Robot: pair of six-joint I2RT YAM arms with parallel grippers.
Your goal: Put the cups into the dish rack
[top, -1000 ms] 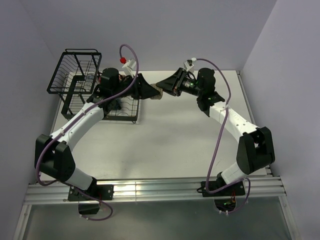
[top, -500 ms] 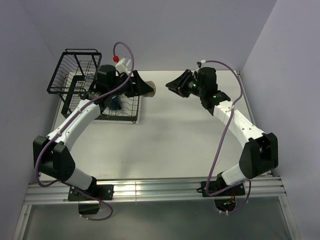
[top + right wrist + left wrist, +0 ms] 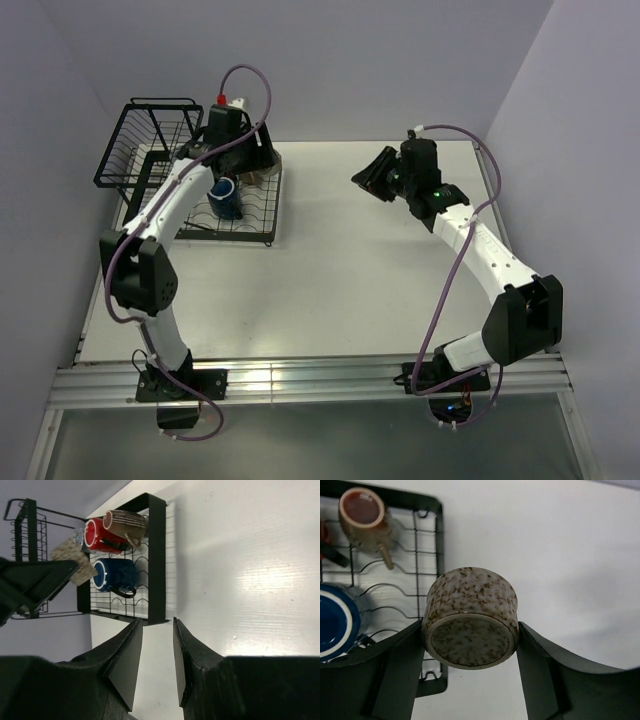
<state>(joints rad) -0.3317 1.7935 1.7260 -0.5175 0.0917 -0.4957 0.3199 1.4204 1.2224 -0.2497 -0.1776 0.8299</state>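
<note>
From above, my left arm lies across the dish rack, and its hand covers the red mug and parts of the low beige cup and the tan cup. On the left wrist camera the dark blue mug is cut by the left edge, and the red mug is a mere sliver. On the right wrist camera the clear glass is a small pale smudge; I can't tell how it stands.

beige cup: speckled matt ceramic | dish rack: black metal wire | table: smooth
</note>
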